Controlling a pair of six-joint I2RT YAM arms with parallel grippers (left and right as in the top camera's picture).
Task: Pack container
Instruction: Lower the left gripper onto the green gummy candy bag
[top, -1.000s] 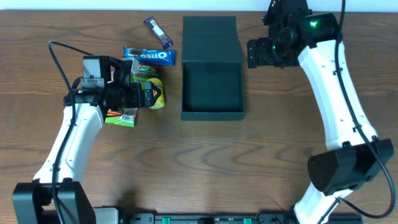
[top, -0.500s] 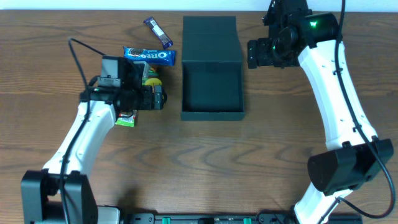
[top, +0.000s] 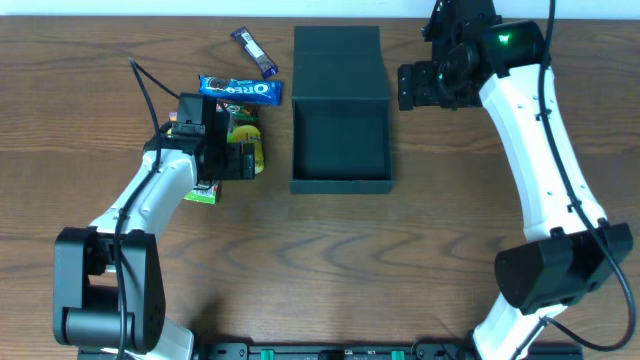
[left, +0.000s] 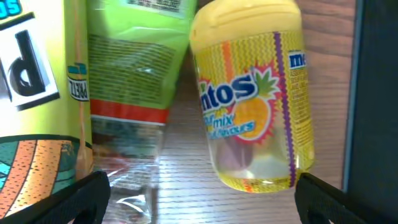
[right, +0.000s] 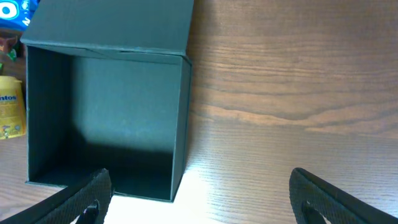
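Observation:
The container (top: 340, 140) is a dark teal square box standing open at the table's middle back, its flap lid (top: 338, 58) folded away behind it. Its inside (right: 106, 118) looks bare in the right wrist view. My left gripper (top: 246, 156) is open over the snack pile just left of the box. In the left wrist view the left gripper (left: 199, 202) has a yellow Mentos bottle (left: 252, 99) lying just ahead of its fingertips, nearer the right finger. My right gripper (top: 415, 85) hangs open beside the box's far right corner, and the right gripper (right: 199, 199) holds nothing.
An Oreo packet (top: 238, 90) and a purple bar (top: 254, 52) lie behind the pile. A green packet (left: 134, 62) and a yellow packet (left: 37, 74) lie left of the bottle. A green-and-red packet (top: 203, 190) pokes out under my left arm.
My left arm has swung right, bringing its wrist closer over the snack pile and the Mentos bottle. The right arm and the box have not moved.

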